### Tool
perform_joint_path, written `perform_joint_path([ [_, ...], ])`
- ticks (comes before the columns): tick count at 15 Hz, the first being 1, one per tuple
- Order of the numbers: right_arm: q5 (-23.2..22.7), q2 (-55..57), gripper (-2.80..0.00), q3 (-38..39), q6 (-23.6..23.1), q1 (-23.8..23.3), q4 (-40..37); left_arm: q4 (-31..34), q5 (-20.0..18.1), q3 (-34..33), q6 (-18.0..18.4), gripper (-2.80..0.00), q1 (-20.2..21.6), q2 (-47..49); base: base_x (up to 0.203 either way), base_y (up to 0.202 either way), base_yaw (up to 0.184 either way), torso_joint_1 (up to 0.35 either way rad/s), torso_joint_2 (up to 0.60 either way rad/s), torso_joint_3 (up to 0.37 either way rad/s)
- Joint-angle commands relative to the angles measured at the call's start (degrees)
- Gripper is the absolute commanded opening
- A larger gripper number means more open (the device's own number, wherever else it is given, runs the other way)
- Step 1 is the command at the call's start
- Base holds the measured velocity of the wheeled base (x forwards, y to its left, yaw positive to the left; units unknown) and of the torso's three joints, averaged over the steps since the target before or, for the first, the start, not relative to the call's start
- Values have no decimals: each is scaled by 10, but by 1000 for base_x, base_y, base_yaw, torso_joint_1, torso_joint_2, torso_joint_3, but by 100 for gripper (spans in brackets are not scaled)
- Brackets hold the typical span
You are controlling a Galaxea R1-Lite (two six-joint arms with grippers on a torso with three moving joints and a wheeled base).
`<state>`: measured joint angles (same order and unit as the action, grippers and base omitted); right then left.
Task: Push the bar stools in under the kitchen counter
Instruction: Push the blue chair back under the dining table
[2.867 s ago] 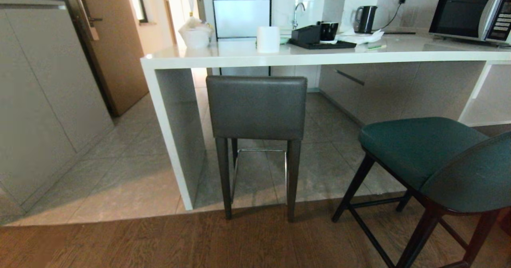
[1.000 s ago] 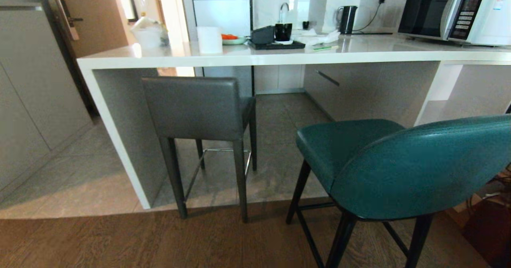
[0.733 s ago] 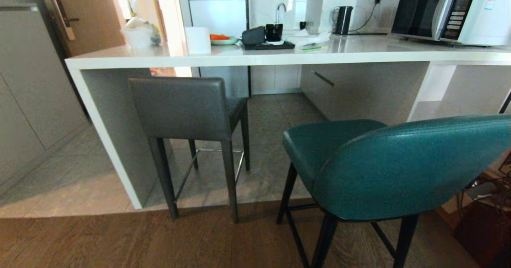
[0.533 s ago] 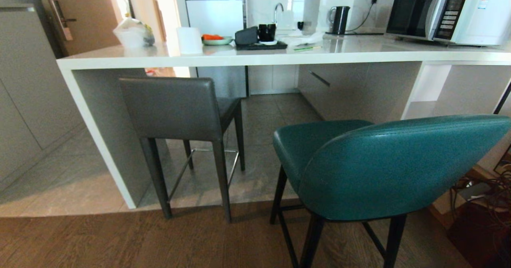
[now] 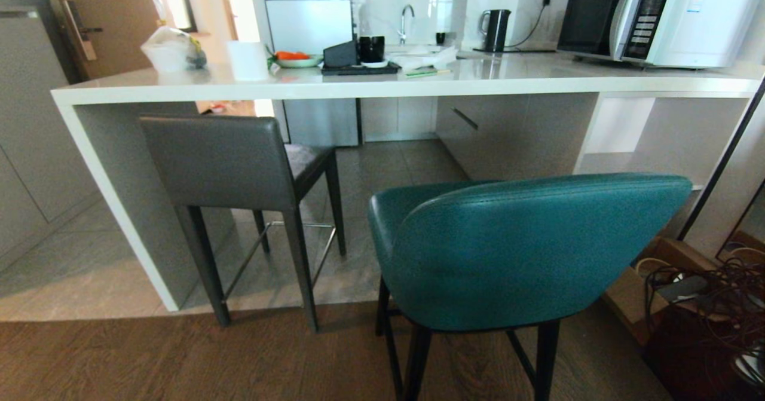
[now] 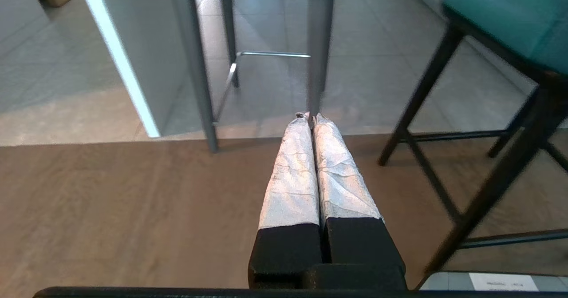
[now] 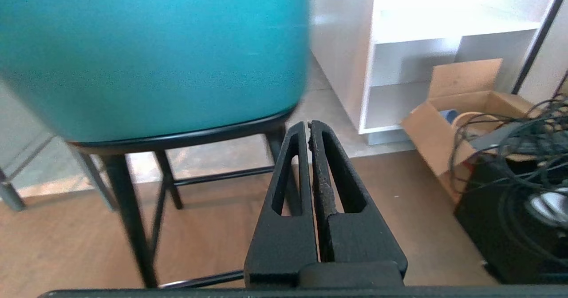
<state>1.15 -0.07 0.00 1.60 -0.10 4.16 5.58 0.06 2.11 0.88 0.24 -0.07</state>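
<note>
teal stool (image 5: 526,251) outside white counter (image 5: 382,81)

A microwave (image 5: 657,15), a black kettle (image 5: 495,29) and a white roll (image 5: 247,60) are seen above; a cardboard box (image 5: 642,281) with tangled cables (image 5: 711,293) is seen on the floor.

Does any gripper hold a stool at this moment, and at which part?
Nothing is held. The left gripper and the right gripper are both shut on nothing, short of the teal stool and grey stool.
</note>
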Motion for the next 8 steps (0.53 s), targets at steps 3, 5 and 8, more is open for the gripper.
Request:
perform_joint_path([
  [3,0,0,-280,14,1,0,0,0,0,0,0,-280,0,-3,0,-193,2,2,5,2],
  [5,0,0,-280,13,0,0,1,0,0,0,0,-280,-1,-3,0,-195,-2,0,2,2],
  [8,0,0,-280,14,0,0,1,0,1,0,-1,-280,0,-3,0,-196,3,2,4,-1],
])
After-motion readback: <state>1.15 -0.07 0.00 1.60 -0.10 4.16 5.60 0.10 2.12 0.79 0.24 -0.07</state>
